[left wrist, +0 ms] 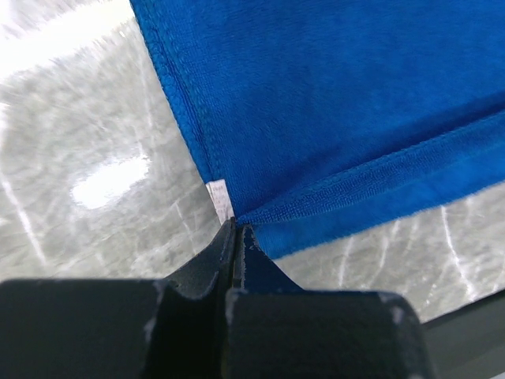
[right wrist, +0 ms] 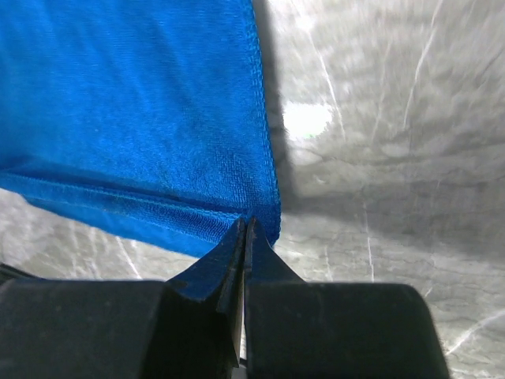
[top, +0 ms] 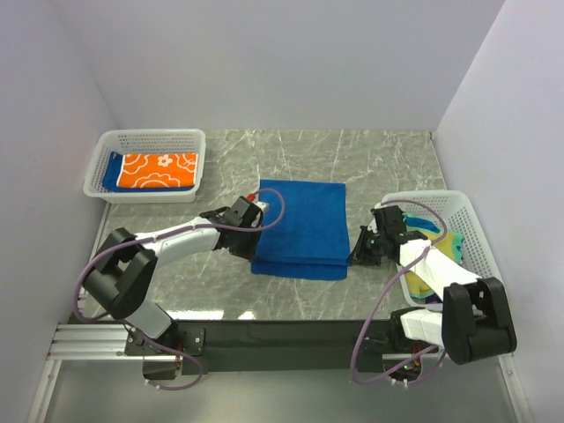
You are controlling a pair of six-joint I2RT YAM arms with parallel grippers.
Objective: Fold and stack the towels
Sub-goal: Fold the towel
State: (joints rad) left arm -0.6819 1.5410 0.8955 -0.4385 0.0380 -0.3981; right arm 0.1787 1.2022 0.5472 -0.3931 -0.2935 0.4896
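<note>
Nearest the lens in the top view, a metal rail [top: 88,339] is seen at 6 o'clock, with both arms bolted along it. Beyond it, the grey marbled counter [top: 379,159] is spread across the frame. At its centre the royal blue towel [top: 304,220] is laid flat and folded, its stacked layers shown along the 6 o'clock edge.

At 10 o'clock a white mesh basket [top: 150,135] is set on the counter, and an orange flowered towel [top: 159,170] is held inside it, folded, on top of a blue cloth [top: 110,176]. At 3 o'clock a second mesh basket [top: 467,220] is placed, with a loose yellow and teal heap [top: 445,242] lying in it, partly hidden by the right arm.

The left hand [top: 256,214] is brought against the blue towel's 9 o'clock edge. In the left wrist view its fingers [left wrist: 225,253] are pressed together and clamped on the hem, just beside a small white label [left wrist: 219,197]. The right hand [top: 359,256] is set at the towel's 4 o'clock corner. In the right wrist view its fingers [right wrist: 264,260] are likewise squeezed together, with the folded corner pinched at the tips.
</note>
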